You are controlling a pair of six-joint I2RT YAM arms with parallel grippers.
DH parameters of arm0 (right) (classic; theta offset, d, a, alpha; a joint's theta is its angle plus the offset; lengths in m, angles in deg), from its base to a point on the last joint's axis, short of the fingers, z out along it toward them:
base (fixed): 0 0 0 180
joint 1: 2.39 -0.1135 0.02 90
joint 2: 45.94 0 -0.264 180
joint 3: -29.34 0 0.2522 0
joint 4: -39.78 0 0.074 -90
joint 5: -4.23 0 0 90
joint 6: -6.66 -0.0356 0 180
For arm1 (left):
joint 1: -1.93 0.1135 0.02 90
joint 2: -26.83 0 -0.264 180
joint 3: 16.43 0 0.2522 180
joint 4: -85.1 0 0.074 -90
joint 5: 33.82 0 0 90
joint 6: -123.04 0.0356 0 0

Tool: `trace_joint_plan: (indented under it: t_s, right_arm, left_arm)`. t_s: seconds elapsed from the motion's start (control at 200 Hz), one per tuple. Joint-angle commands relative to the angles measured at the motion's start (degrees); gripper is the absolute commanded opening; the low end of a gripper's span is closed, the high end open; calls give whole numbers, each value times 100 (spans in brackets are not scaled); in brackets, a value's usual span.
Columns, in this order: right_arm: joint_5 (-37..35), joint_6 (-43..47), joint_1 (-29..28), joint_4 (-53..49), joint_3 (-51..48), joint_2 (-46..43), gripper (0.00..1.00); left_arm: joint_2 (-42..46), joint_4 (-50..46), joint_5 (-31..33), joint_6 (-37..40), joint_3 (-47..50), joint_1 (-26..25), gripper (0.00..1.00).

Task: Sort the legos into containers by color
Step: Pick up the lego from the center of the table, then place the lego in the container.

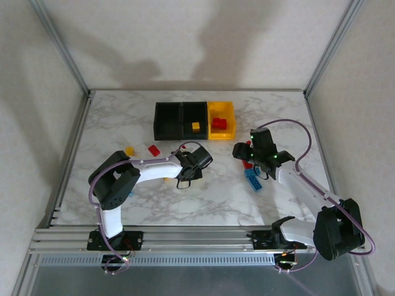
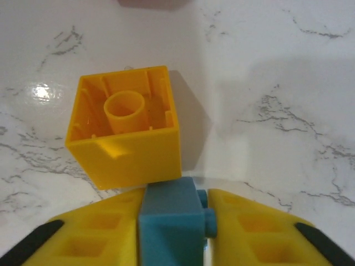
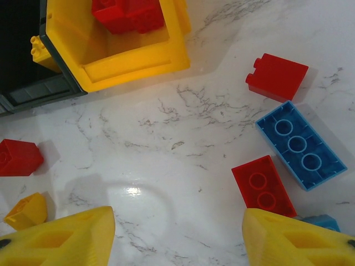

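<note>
My left gripper [image 2: 175, 195] is shut on a small blue lego [image 2: 169, 221], low over the table left of centre [image 1: 185, 174]. A yellow lego [image 2: 126, 130] lies upside down right in front of it, touching or nearly touching the blue one. My right gripper [image 3: 177, 238] hangs open over bare marble, nothing between its fingers. By its right finger lie a red two-stud lego [image 3: 263, 185], a long blue lego [image 3: 299, 145] and another red lego [image 3: 276, 76]. The containers stand in a row at the back: two black [image 1: 179, 120] and one yellow [image 1: 229, 117].
The yellow bin [image 3: 133, 64] holds red bricks [image 3: 127, 14]; the middle black bin holds a yellow brick [image 1: 195, 126]. A red brick [image 1: 153, 150] and a yellow brick [image 1: 129, 150] lie left of the left gripper. Aluminium frame rails border the table.
</note>
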Motion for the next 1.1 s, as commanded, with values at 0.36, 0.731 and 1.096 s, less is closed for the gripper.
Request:
trace_joint_plan:
  t_s: [0.36,0.731,1.096]
  right_arm:
    - [1068,247,-297,596,-183,-376,62]
    - [2161,300,-1029,1486,-222,-210,62]
    - [1999,167,-1242,1626,-78,113,61]
  left_arm:
    - [1560,-687,434,270,68,382,22]
    - [1535,-616,381,1011,-734,1619,22]
    - [-348,-809,573,1605,-2811,2405,23]
